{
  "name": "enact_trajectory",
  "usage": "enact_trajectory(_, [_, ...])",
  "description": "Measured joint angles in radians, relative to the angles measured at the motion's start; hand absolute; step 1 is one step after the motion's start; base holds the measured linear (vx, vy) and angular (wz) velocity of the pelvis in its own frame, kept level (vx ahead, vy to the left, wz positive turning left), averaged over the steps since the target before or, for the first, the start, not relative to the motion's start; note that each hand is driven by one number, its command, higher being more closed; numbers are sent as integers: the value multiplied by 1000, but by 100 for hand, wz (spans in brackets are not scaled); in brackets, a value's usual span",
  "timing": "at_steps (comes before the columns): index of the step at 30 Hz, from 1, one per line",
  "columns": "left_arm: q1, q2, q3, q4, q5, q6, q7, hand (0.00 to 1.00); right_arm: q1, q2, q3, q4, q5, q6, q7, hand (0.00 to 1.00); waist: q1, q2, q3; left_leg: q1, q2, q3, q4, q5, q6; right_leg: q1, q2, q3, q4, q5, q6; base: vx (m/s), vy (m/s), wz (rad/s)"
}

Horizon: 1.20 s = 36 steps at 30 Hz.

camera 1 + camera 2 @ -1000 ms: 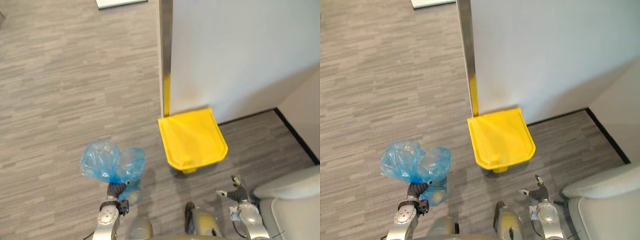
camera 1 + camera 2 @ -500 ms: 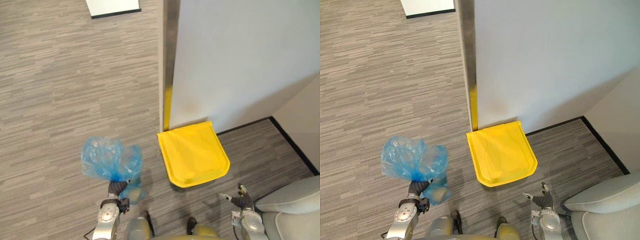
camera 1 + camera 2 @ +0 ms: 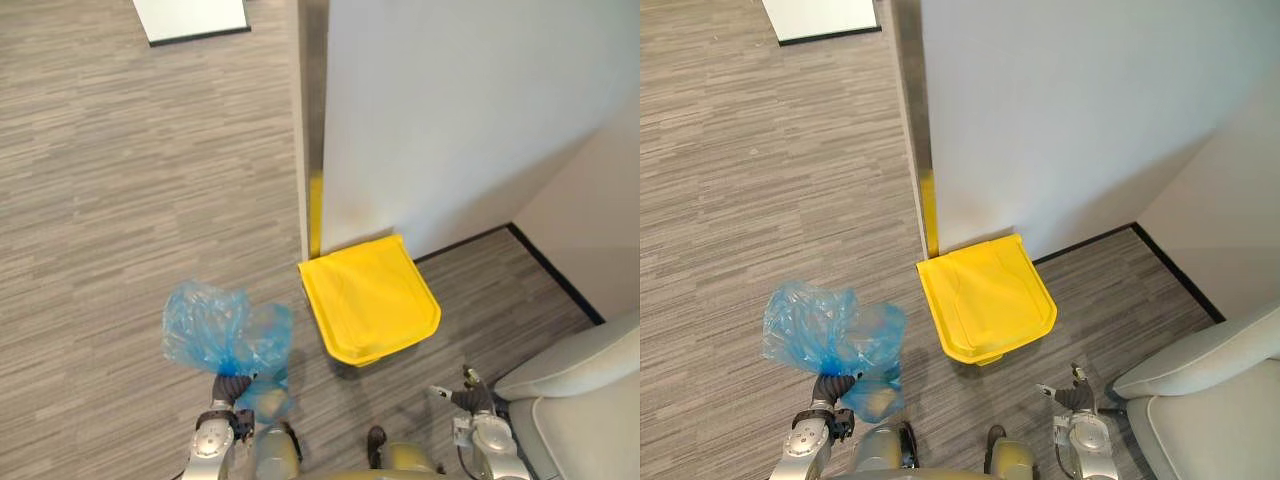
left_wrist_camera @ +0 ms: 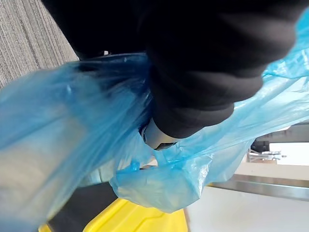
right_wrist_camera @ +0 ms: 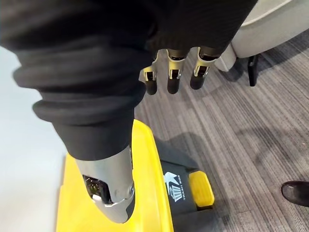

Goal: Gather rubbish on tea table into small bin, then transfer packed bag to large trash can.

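The yellow bin (image 3: pixel 368 297) stands closed. Left of it, my left hand (image 3: pixel 233 385) is clenched round the neck of the blue bag (image 3: pixel 215 330), with something pale showing through the plastic. My right hand (image 5: pixel 174 77) hangs slack and empty at the bin's near right.

Contents of the blue bag (image 3: pixel 215 325) blur behind plastic (a pale lump, no more); the grey chair (image 3: pixel 590 400) runs off the edge.
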Motion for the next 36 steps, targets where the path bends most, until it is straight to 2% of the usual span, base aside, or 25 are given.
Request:
enact_trajectory(1, [-18,-7,-7,3,0,1,0,100,-4,-16,-3,-4,0,-3,-1,0,-6,27,20,-12,15,-28,59,-13,11,10,3,-28,23,26,8,-68,64,49])
enact_trajectory(2, [-50,-3,-22,10,0,2,-1,100,-26,-24,-9,10,0,5,-3,0,-4,22,69,1,7,-53,97,-53,-2,-2,-31,-42,119,15,29,-94,57,39])
enact_trajectory(3, [-60,3,-24,10,0,2,-1,100,-23,-19,-6,11,0,6,-3,0,-3,16,83,2,-15,-55,98,-54,1,-22,-49,-36,167,-3,40,-87,21,42])
enact_trajectory(4, [-82,2,-24,11,0,2,3,100,-14,-19,-1,11,1,8,-2,0,-1,-12,82,-10,-35,-72,110,-57,5,-42,-53,-14,207,-22,26,-28,-51,56])
enact_trajectory(5, [-95,2,-24,14,-1,2,6,100,-14,-22,-1,18,1,11,-3,0,1,6,93,-25,-41,-97,118,-58,3,-44,-35,20,220,-36,14,19,-74,58])
enact_trajectory(6, [-98,2,-23,15,-1,2,8,100,-14,-23,-1,19,1,11,-4,0,0,2,91,-30,-46,-113,119,-57,1,-44,-22,41,226,-48,11,70,-119,91])
enact_trajectory(8, [-115,7,-23,16,-1,2,22,100,-13,-23,-8,16,8,10,-11,0,-27,15,96,-88,-65,-225,144,-57,-15,-38,44,88,243,-107,-13,84,-183,121])
enact_trajectory(11, [-121,6,-30,29,-2,1,26,100,-8,-23,-12,19,20,10,-22,0,-24,19,91,-133,-76,-281,201,-47,-34,-38,38,13,248,-128,-38,119,-127,85])
enact_trajectory(13, [-100,-4,-36,31,-2,2,26,100,-6,-17,-12,7,37,8,-22,0,-27,51,79,-112,-30,-302,232,-136,-55,-39,60,-28,306,-176,-42,185,-109,40])
enact_trajectory(15, [-104,-1,-44,47,-3,2,26,100,-9,12,-7,11,38,7,-19,0,-23,23,68,-107,-42,-326,203,-149,-63,-93,54,-16,388,-185,-43,132,-118,25])
enact_trajectory(16, [-104,0,-43,64,-2,2,26,100,-5,22,-6,12,38,7,-19,0,-25,35,62,-106,-32,-331,183,-148,-67,-109,72,4,376,-199,-44,173,-167,13])
enact_trajectory(17, [-107,1,-41,73,-2,2,27,100,-6,23,-4,12,38,7,-18,0,-25,21,46,-106,-15,-337,165,-145,-87,-125,94,31,299,-192,-45,222,-207,15])
enact_trajectory(18, [-115,0,-43,89,-2,3,27,100,-6,11,-5,15,40,6,-19,0,-27,45,41,-111,4,-362,162,-151,-115,-108,112,-1,264,-152,-78,215,-154,10])
enact_trajectory(19, [-116,-4,-41,93,-2,5,27,100,-6,8,-9,20,43,5,-20,0,-26,49,36,-106,7,-369,148,-146,-121,-101,119,-15,251,-148,-82,262,-165,16])
enact_trajectory(20, [-106,-7,-54,96,-2,8,24,100,0,5,-11,22,46,5,-21,0,-29,46,34,-71,21,-380,87,-118,-135,-98,120,-20,281,-142,-74,295,-195,7])
enact_trajectory(21, [-109,-20,-56,99,-2,10,23,100,6,-1,-10,24,46,4,-20,0,-37,60,43,-12,32,-377,44,-110,-138,-165,121,-19,430,-122,-42,286,-232,-5])
enact_trajectory(22, [-112,-28,-50,104,-1,9,23,100,4,-3,-10,21,46,3,-20,0,-34,67,47,6,46,-377,36,-111,-139,-205,130,-1,479,-127,-55,273,-247,-41])
enact_trajectory(23, [-123,-35,-27,118,-1,9,25,100,-13,-9,-6,19,46,-1,-20,0,-19,75,29,10,91,-358,34,-122,-165,-182,165,27,225,-95,-103,279,-191,-70])
enact_trajectory(24, [-137,-35,-8,128,-2,10,25,100,-38,-20,-5,23,46,-7,-20,0,-19,102,47,26,120,-353,28,-135,-194,-139,185,-1,110,29,-119,271,-183,-61])
enact_trajectory(26, [-135,-43,-26,126,-1,10,20,100,-34,-24,-21,22,46,-7,-22,0,-32,97,47,65,113,-323,2,-136,-194,-118,188,12,122,31,-133,168,-91,-27])
enact_trajectory(30, [-135,-37,-48,123,-1,4,20,100,-48,-20,-28,10,45,-3,-21,0,-28,53,72,116,38,-252,35,-140,-175,-20,170,69,100,27,-139,10,-13,-29])
enact_trajectory(31, [-132,-38,-48,123,-1,-2,21,100,-46,-22,-22,10,45,-4,-21,0,-26,52,71,118,35,-216,17,-111,-140,-9,170,74,105,26,-134,-161,77,-37])
enact_trajectory(32, [-126,-31,-40,127,-1,-4,22,100,-44,-16,-4,16,45,-3,-21,0,-21,36,71,128,28,-173,11,-91,-111,-19,169,85,124,21,-119,-191,68,-46])
enact_trajectory(34, [-107,-21,-30,127,-1,-3,24,100,-29,-9,28,21,42,-2,-18,0,-24,9,57,130,17,-127,0,-77,-90,-37,142,87,118,20,-89,-226,44,-44])
enact_trajectory(36, [-83,-24,-28,127,-2,-2,24,100,-6,-8,30,22,37,2,-17,0,-20,5,54,122,18,-81,-26,-46,-67,-53,97,57,134,25,-69,-217,53,-52])
